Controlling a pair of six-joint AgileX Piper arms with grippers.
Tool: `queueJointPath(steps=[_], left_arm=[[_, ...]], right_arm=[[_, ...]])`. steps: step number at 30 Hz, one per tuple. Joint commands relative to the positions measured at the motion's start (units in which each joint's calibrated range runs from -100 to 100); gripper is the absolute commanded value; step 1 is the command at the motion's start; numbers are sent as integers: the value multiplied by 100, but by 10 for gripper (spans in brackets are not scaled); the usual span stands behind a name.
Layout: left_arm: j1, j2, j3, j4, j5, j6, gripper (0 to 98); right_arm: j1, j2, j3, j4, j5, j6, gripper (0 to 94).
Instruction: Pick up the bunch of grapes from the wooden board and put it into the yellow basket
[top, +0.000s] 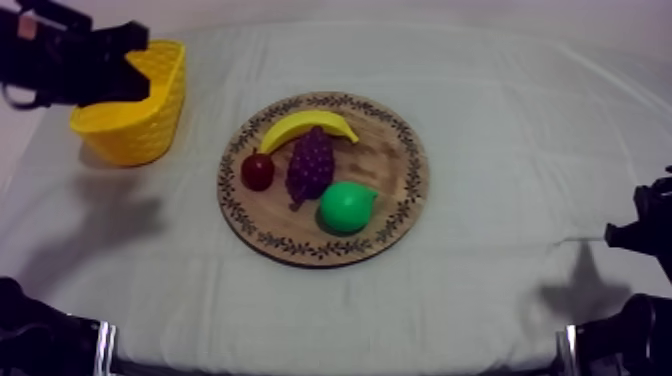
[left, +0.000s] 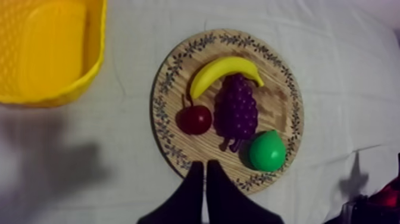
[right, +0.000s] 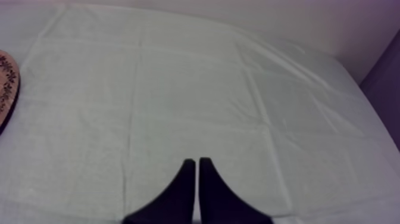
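Dark purple grapes (top: 310, 165) lie mid the board (top: 400, 200), with banana (top: 308, 125), small red fruit (top: 257, 171) and pear (top: 347, 207) close around. The basket (top: 140, 120) stands off the board. Left fingers (left: 191, 189) and right fingers (right: 181, 189) are narrow, empty.

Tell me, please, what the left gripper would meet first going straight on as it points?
Probably the small red fruit on the wooden board; depth is unclear.

There is one each of board (top: 395, 150), basket (top: 140, 135), banana (top: 305, 124), pear (top: 347, 207), bunch of grapes (top: 311, 163) and small red fruit (top: 257, 171).
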Motion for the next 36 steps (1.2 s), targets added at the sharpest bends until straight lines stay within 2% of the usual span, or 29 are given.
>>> queueJointPath(steps=[1, 5, 13, 23, 29, 36], left_arm=[[102, 908, -829, -53, 302, 193, 0], [331, 1644, -1607, -152, 610, 377, 0], [871, 2785, -2748, -236, 755, 646, 0], [1338, 4066, -3897, -302, 989, 798, 18], [1393, 4368, -3991, -354, 1008, 865, 176], [1433, 4459, -4111, -416, 1011, 843, 518]], right_arm=[[0, -2, -5, -1, -3, 0, 3], [0, -2, -5, -1, -3, 0, 3], [0, -2, -5, -1, -3, 0, 3], [0, -2, -5, -1, -3, 0, 3], [0, -2, -5, -1, -3, 0, 3], [0, -2, -5, -1, -3, 0, 3]])
